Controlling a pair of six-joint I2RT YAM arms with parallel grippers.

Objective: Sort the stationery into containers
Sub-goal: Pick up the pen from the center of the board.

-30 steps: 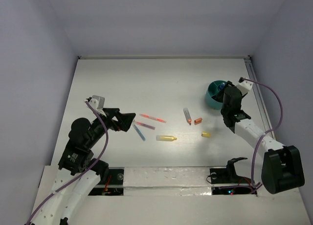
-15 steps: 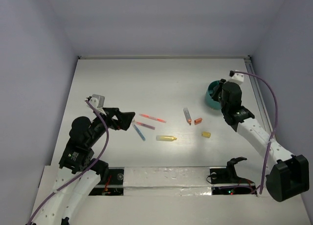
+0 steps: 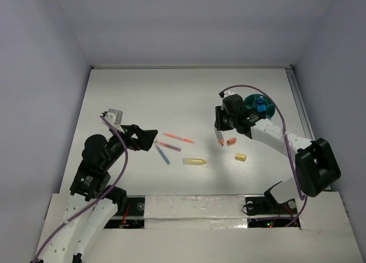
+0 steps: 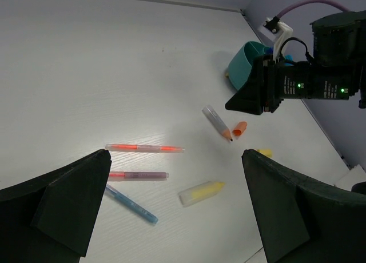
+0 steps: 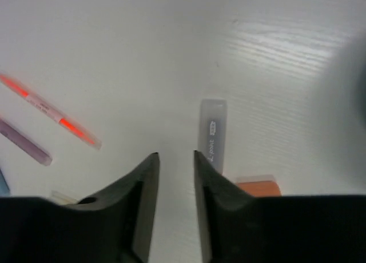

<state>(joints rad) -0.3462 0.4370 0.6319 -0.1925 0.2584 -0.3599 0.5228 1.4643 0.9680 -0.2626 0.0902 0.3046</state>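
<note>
Loose stationery lies mid-table: an orange pen [image 3: 178, 138], a purple pen [image 3: 169, 146], a blue pen [image 3: 163, 155], a yellow highlighter [image 3: 194, 160], a grey marker [image 5: 213, 134], an orange cap [image 3: 231, 141] and a yellow cap [image 3: 241, 157]. The teal cup [image 3: 250, 100] stands at the right with a blue piece [image 3: 260, 108] in it. My right gripper [image 5: 174, 157] hovers above the grey marker, its jaws a narrow gap apart with nothing between them. My left gripper [image 4: 175, 154] hangs wide open over the pens, holding nothing.
White walls close the table at the back and both sides. A metal rail [image 3: 300, 103] runs along the right edge behind the cup. My right arm [image 3: 274, 138] stretches across the space between the cup and the yellow cap.
My right arm swung left from the cup to the grey marker, and its jaws narrowed. The blue piece now shows in the cup. The left arm stayed put.
</note>
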